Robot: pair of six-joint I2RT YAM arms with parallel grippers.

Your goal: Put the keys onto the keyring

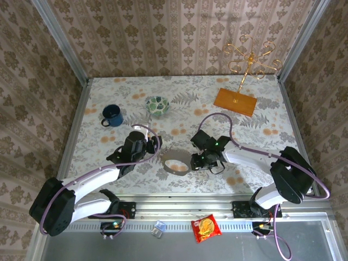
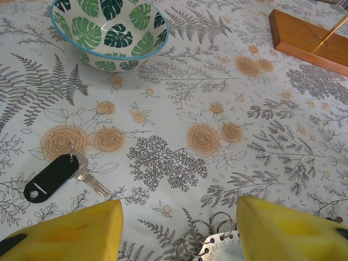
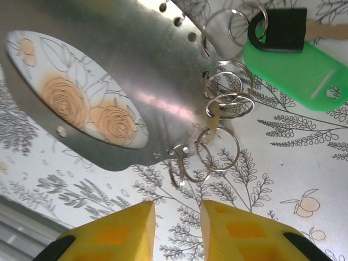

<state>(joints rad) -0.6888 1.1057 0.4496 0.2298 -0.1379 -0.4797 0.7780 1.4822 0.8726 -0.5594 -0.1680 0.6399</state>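
The keyring (image 1: 175, 170), a wide grey metal band, lies flat on the patterned desk (image 1: 217, 87), near the front and about midway between the two arms. From above, the right arm's tip is just beside the band's right rim.

Seen from the right wrist, the right gripper (image 3: 178, 209) points up at the band's perforated edge, where a row of small rings (image 3: 225, 98) sits in the holes. Its jaws are parted by a narrow gap with nothing in it, and one ring lies just beyond the tips. To the far right of that view lies the green-tagged key (image 3: 304, 70), flat on the desk. Its own ring overlaps one of the band's rings, but I cannot tell whether the two are linked.

The left gripper (image 2: 179, 209) is just left of the keyring with its jaws spread wide, holding nothing. A cluster of small rings lies on the desk between its yellow fingers (image 2: 81, 231). The black-tagged key (image 2: 51, 178) lies flat to that gripper's left, apart from the fingers.

Farther back sit a leaf-patterned bowl (image 1: 157, 105) and a dark blue mug (image 1: 112, 115). A gold wire stand (image 1: 251, 60) on a wooden base is at the far right.
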